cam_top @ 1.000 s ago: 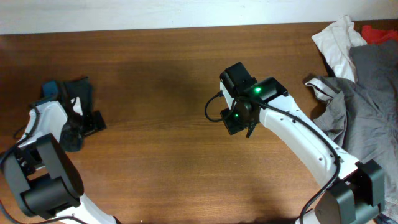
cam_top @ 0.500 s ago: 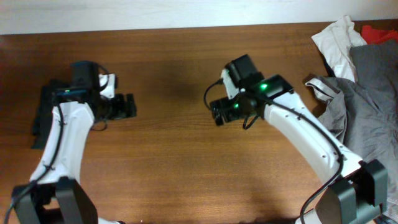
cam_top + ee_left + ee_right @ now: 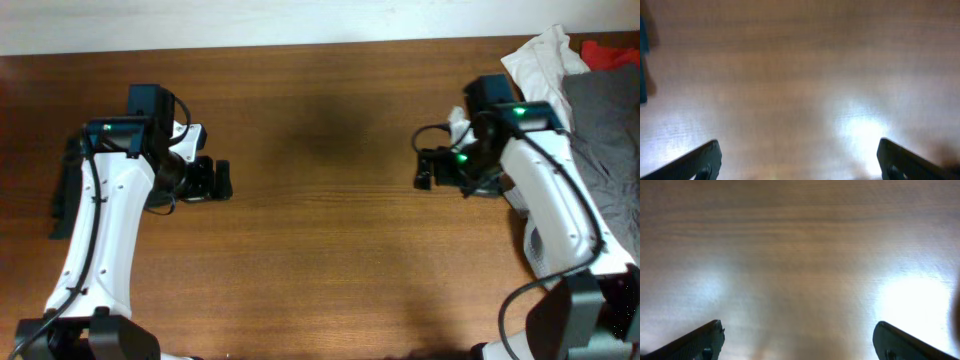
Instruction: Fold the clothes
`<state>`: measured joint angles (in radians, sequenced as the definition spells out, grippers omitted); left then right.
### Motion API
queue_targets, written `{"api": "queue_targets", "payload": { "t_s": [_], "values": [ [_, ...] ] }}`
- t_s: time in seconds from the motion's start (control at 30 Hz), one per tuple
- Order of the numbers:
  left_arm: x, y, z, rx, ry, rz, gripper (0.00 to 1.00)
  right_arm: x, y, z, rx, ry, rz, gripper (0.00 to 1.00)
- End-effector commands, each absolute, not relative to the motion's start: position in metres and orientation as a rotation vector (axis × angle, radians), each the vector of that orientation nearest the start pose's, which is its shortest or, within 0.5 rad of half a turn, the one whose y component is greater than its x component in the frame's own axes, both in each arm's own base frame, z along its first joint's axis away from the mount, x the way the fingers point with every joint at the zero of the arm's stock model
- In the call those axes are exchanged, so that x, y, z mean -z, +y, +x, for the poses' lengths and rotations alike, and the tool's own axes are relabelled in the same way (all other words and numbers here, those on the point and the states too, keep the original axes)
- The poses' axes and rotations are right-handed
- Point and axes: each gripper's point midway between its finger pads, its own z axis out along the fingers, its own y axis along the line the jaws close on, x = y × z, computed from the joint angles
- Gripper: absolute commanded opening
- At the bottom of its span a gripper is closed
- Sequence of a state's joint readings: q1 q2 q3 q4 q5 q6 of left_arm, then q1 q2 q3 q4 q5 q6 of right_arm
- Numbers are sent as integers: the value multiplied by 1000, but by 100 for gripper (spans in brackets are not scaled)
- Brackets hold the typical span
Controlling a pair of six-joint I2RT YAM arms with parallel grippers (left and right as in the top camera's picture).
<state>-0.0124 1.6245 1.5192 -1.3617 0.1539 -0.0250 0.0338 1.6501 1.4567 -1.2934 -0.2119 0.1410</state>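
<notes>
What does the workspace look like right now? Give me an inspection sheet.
Surface: brown wooden table, no damage seen.
Job's things: black T-shirt at the far left edge, partly behind the left arm.
Clutter: grey garment, white garment and red cloth piled far right.
Tools: left tool open, empty; right tool open, empty; both over bare wood.
Cables: left arm cable, right arm cable; no snag seen.
Surroundings: white strip beyond the far edge.

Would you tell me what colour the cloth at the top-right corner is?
The cloth is red; overhead view.
</notes>
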Motion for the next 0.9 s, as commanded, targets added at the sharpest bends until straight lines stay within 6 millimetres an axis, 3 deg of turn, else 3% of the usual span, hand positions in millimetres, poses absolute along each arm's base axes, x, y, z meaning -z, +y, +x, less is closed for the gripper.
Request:
{"api": "queue_targets", "payload": {
  "t_s": [0.0,0.1,0.2,0.53,0.67,0.87],
  "values": [
    [-179,-28,291,232,3059,1,99,-182,46,301,-344,2968,43,99],
    [-189,-27,275,217,3028,4,99,-204,44,282,-323,2879,18,99],
    [-201,-26,269,204,2888,15,99,-221,39,272,-280,2746,4,99],
    [-249,-15,247,99,2199,37,99,-266,15,227,-103,2118,2,99],
    [-259,-15,230,96,2092,41,99,-265,14,205,-104,2048,-1,99],
    [-250,-15,204,97,2129,40,99,-246,14,181,-104,2117,1,99]
  ]
}}
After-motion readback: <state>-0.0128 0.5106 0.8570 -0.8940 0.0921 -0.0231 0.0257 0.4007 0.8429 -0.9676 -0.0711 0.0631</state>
